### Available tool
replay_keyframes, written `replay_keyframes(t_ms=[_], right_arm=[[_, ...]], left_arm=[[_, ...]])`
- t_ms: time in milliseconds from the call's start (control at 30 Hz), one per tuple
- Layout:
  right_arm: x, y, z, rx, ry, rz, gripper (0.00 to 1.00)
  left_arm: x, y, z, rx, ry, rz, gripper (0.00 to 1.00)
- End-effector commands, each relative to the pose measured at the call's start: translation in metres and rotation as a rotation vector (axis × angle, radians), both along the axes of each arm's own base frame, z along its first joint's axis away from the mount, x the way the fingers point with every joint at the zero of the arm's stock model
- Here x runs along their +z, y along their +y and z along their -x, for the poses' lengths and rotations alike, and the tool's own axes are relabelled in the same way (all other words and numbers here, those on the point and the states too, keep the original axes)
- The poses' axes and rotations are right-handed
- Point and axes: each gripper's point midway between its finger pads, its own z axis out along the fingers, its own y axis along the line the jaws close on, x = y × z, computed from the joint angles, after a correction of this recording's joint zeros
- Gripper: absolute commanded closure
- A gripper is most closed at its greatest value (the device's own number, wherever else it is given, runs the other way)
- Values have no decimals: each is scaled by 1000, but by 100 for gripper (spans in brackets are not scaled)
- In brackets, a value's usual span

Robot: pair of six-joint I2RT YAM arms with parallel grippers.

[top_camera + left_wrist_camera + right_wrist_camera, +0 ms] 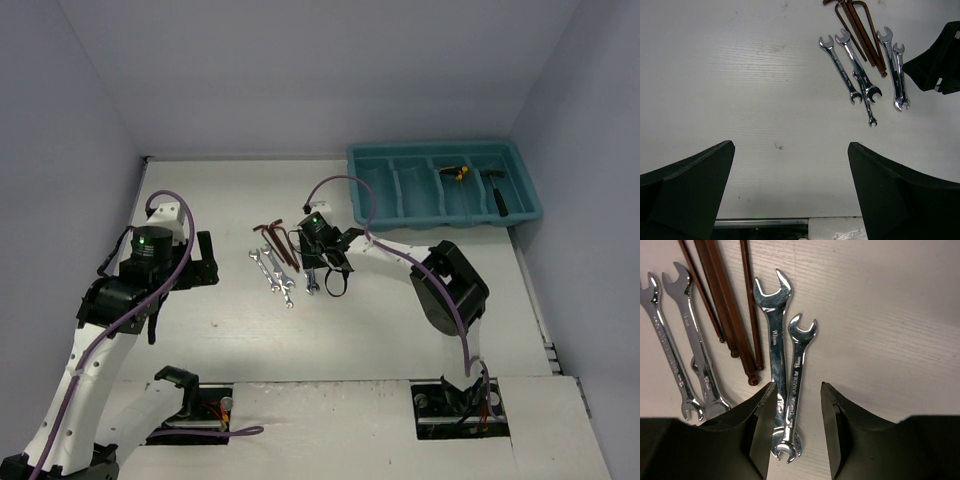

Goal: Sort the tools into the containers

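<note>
The right gripper (797,432) hung low over the table (740,75). Its jaws stood partly apart, one on each side of a pair of wrenches, and it did not yet grasp them. The larger wrench (774,340) and the smaller wrench (800,365) lay flat, side by side and touching, just right of the hex keys (725,305). The tray (450,222) stood well apart, at the far right.

The wrenches looked like polished steel: stiff, thin, probably light, but slippery and very close to the tabletop. A hold across the shafts near the lower ends seemed the most sensible. Taken together, however, the two could slide on each other, so a firm and centred pinch would be needed.

The left gripper (791,165) was fully released above the table, holding nothing.
</note>
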Motion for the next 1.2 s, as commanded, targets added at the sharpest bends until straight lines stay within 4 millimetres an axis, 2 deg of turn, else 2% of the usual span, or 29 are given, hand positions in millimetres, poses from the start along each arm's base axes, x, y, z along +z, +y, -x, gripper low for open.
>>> replay_keyframes(t_ms=[0, 233, 433, 533, 733, 833, 967, 1067, 1167], right_arm=[[-10, -12, -11, -119, -37, 20, 64], [-33, -11, 1, -97, -9, 69, 70], [-40, -9, 7, -83, -1, 87, 71], [-39, -10, 7, -76, -6, 94, 72], [-19, 2, -3, -57, -45, 62, 73], [-19, 2, -7, -69, -54, 70, 74], [-36, -4, -4, -80, -31, 97, 74], [-57, -12, 5, -84, 5, 134, 76], [-68, -18, 12, -86, 30, 152, 77]], left_arm=[[14, -2, -5, 6, -48, 26, 5], [12, -2, -5, 5, -44, 26, 5], [11, -3, -5, 4, -38, 30, 5], [9, -3, -4, 4, -35, 31, 5], [9, -3, -3, 3, -38, 34, 5], [10, -3, -2, 2, -42, 36, 5], [11, -3, -1, 2, -48, 36, 5], [10, -1, 1, 4, -48, 32, 5], [9, -1, 4, 3, -46, 31, 5]])
